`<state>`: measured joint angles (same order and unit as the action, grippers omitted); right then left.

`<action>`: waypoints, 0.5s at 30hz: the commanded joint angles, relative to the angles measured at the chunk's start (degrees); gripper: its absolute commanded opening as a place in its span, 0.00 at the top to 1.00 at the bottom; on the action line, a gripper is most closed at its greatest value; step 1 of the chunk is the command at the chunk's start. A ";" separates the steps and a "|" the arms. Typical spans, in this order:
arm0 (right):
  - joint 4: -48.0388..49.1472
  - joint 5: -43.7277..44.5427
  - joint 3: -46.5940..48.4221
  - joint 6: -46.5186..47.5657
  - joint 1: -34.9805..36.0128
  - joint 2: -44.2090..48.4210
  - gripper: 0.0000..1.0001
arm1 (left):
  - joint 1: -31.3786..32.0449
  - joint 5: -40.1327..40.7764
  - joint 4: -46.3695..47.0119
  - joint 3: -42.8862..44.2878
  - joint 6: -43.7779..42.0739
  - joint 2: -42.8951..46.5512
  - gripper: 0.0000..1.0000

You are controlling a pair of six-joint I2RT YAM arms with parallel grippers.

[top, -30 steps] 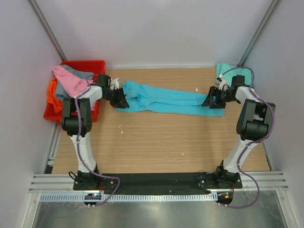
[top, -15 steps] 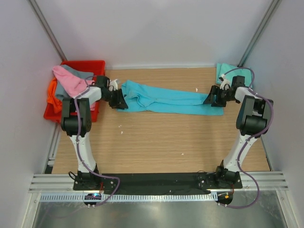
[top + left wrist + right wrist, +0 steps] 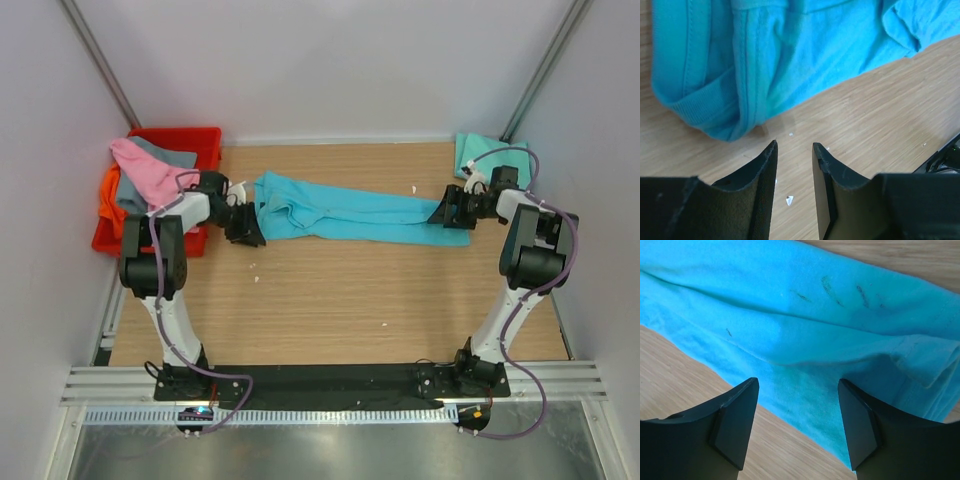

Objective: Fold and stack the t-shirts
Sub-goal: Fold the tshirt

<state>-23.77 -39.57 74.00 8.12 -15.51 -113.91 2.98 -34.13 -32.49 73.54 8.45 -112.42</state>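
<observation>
A bright turquoise-blue t-shirt (image 3: 350, 212) lies stretched in a long band across the far half of the table. My left gripper (image 3: 246, 228) is mostly closed and empty, just off the shirt's left end; in the left wrist view (image 3: 794, 146) bare wood shows between the fingers and the shirt's hem (image 3: 720, 112) lies just ahead. My right gripper (image 3: 447, 212) is open over the shirt's right end; in the right wrist view (image 3: 799, 385) the blue cloth (image 3: 805, 325) lies under the spread fingers. A mint-teal t-shirt (image 3: 480, 152) lies at the back right corner.
A red crate (image 3: 205, 137) stands at the back left, with pink (image 3: 145, 170), grey (image 3: 172, 154) and orange (image 3: 112, 205) shirts spilling over it. White walls close in on three sides. Small white specks lie on the wood.
My left gripper has moved a little toward the near side, off the shirt's left end. The shirt's left end has shifted slightly left. My right gripper has moved slightly down.
</observation>
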 commanded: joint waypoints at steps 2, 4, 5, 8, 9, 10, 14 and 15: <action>-9.10 0.03 -0.61 0.76 0.13 -0.27 0.29 | -0.35 -1.03 -1.87 1.08 -1.59 7.46 0.65; -9.54 -0.24 0.09 0.84 0.21 0.61 0.28 | -0.26 -0.50 -2.57 2.04 -1.86 8.62 0.65; -9.89 -0.24 0.44 1.19 0.39 1.05 0.28 | -0.26 -1.11 -2.66 2.48 -1.77 9.14 0.65; -11.12 -0.42 1.94 2.25 0.30 2.46 0.28 | -0.35 -3.91 -2.67 5.38 -0.37 9.24 0.64; -11.47 -0.16 2.29 2.25 0.30 3.16 0.28 | -0.17 -4.88 -3.19 6.43 0.07 7.93 0.63; -11.74 -0.15 2.90 2.25 0.30 3.51 0.28 | 0.00 -6.11 -3.54 8.44 1.03 7.22 0.62; -11.30 -0.07 3.17 2.16 0.30 4.75 0.28 | 1.41 -10.69 -4.69 11.71 2.10 2.83 0.59; -10.78 0.37 3.00 2.16 0.30 4.57 0.27 | 1.93 -10.78 -4.60 12.59 1.84 1.26 0.59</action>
<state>-33.61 -40.14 75.07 9.37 -15.49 -112.71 3.51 -40.25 -35.64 83.61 9.45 -107.72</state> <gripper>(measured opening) 0.724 0.409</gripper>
